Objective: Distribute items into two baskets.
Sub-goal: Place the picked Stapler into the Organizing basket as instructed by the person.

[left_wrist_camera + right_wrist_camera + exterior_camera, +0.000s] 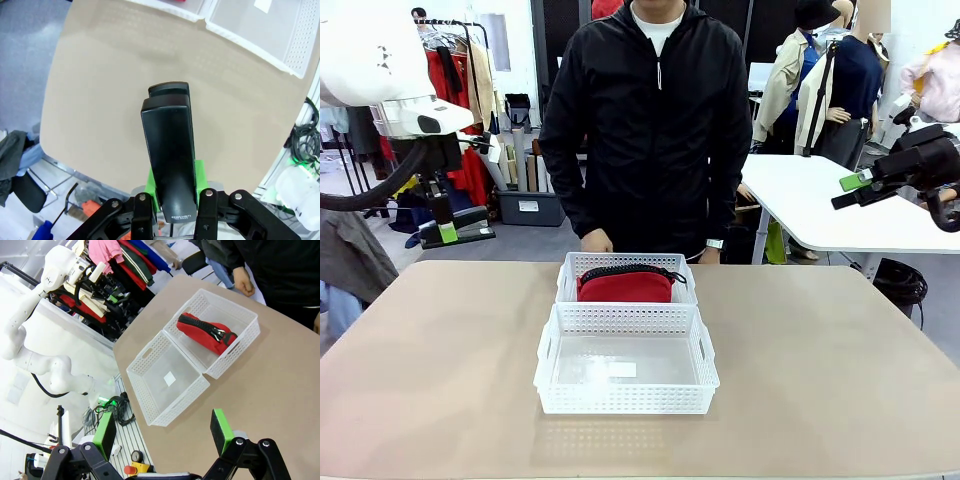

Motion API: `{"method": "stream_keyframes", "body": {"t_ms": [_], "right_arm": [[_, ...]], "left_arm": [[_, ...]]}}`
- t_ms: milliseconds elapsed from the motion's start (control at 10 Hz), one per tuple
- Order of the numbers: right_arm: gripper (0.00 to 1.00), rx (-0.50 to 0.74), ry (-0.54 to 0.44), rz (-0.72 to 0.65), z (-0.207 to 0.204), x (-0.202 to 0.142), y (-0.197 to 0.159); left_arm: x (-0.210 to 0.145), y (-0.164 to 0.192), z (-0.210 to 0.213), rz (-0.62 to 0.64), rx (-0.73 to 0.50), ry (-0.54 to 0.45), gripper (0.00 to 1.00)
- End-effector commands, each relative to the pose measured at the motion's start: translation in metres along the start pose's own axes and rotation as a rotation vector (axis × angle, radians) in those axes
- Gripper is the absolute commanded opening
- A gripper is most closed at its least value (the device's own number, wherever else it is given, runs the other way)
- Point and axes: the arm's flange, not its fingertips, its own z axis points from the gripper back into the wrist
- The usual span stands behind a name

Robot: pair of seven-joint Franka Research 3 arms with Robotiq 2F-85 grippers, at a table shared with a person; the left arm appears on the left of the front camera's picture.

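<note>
Behind everything it's a clothes-rack sort of room, with a person in a black jacket (pixel 658 120) standing at the far side, upper middle of the frame. Big tan surface (pixel 440 360) takes up the lower half.

Dead centre sit two white lattice plastic baskets touching end to end: the far basket (pixel 570 275) already has the red fabric pouch with black zipper (pixel 626 285) lying in it, filling nearly its whole width. The near basket (pixel 552 355) is empty apart from a small label on its clear bottom.

Left hand (pixel 447 232), up at mid left and well above the surface, is clamped on the black stapler (pixel 170 150), which lies level, crosswise to the fingers. So my guess is the empty near basket is the target, lying to the lower right of that hand in the front view.

Right hand (pixel 165 432), raised at upper right in the front view, is spread wide with nothing in it.
</note>
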Motion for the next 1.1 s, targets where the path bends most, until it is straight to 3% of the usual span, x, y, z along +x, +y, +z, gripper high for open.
{"method": "stream_keyframes", "body": {"t_ms": [0,1000], "right_arm": [[1.0,-0.001,-0.001,0.002,0.0006,0.0004,0.0018],[1.0,-0.001,-0.001,0.002,0.0006,0.0004,0.0018]], "left_arm": [[-0.0009,-0.0003,0.003,0.001,0.006,-0.004,0.0],[-0.0009,-0.0003,0.003,0.001,0.006,-0.004,0.0]]}}
